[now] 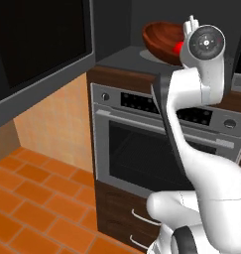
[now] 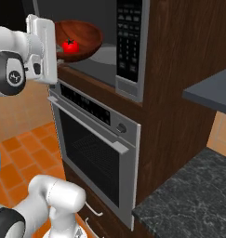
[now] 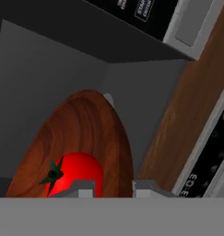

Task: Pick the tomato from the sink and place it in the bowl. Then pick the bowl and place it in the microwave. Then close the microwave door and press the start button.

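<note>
As the hand camera looks along the claw, the gripper (image 3: 113, 188) stands nearest, its two fingertips (image 3: 85, 190) rising apart with a gap between them; the near edge of the bowl (image 3: 85, 133) runs through that gap, and the claw is clamped on it.

Just beyond the tips lies the tomato (image 3: 76, 177), resting in the near part of the bowl, slightly to the left of the claw's centre line as the hand view frames it. The bowl extends away from the claw into the cavity of the microwave (image 3: 49, 69).

In the right base view the bowl (image 2: 84, 39) is held tilted above the microwave floor with the tomato (image 2: 70, 45) inside it, the button panel (image 2: 129, 44) to the right of the opening and the oven (image 2: 93, 148) below. In the left base view the microwave door (image 1: 37, 44) stands swung open, well to the left of the arm.

Judgement: the bowl is not yet delivered. The coming move turns on this: the door lies well off to the left and nearer the base than the bowl, but the claw must move the bowl further in, set it down and let go first, without dragging the rim, before reaching for the door.
</note>
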